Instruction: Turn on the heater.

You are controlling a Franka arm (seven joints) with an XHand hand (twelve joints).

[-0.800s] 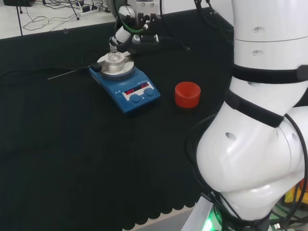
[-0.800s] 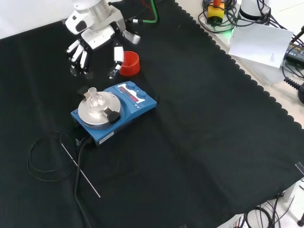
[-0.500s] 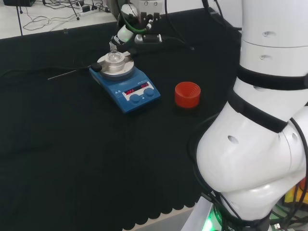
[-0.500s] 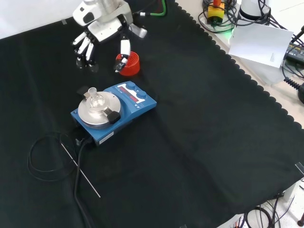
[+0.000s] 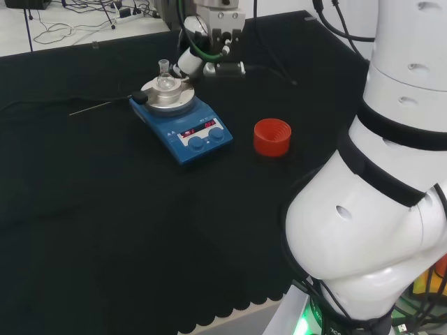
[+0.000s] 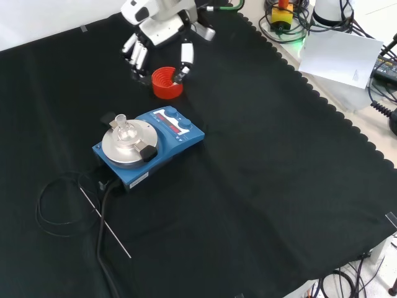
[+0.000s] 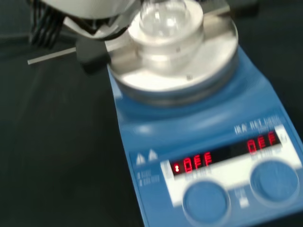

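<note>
One blue heater (image 6: 151, 149) at mid-cloth in the front view, two round knobs (image 7: 206, 202) below two lit red readouts (image 7: 191, 165); one small clear flask (image 6: 124, 130) on its plate; one red ribbed ring (image 6: 167, 82) beyond; hand (image 6: 160, 32) above heater, fingers spread, empty

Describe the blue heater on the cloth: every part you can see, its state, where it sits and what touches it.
The heater is a blue box with a round silvery metal top plate, lying flat on the black cloth. A small clear glass flask stands on the plate. Its sloped front panel carries two lit red displays above two round blue knobs. A black cable leaves its back. The hand hangs over the heater, fingers relaxed, not touching it.
</note>
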